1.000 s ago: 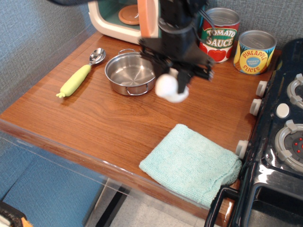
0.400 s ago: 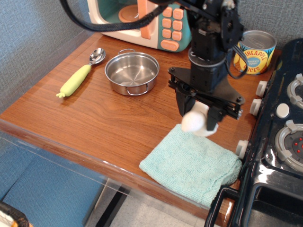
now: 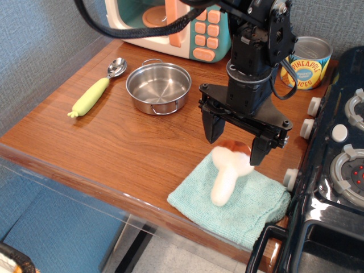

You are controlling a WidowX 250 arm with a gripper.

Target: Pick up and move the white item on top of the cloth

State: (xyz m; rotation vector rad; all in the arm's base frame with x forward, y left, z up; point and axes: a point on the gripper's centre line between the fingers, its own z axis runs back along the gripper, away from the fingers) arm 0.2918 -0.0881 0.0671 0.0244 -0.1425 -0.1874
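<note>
The white toy mushroom lies on its side on the pale mint-green towel at the table's front right. Its white stem points toward the front edge and its orange-brown cap faces the back. My gripper hangs just above the cap end with its two black fingers spread wide. The fingers stand on either side of the cap and do not hold it.
A steel pot stands at the middle back, with a spoon with a yellow-green handle to its left. A toy microwave and a pineapple can stand along the back. A black toy stove borders the table on the right.
My gripper carried the mushroom from near the pot to over the towel, then opened. The mushroom now lies on the towel, free of the fingers.
</note>
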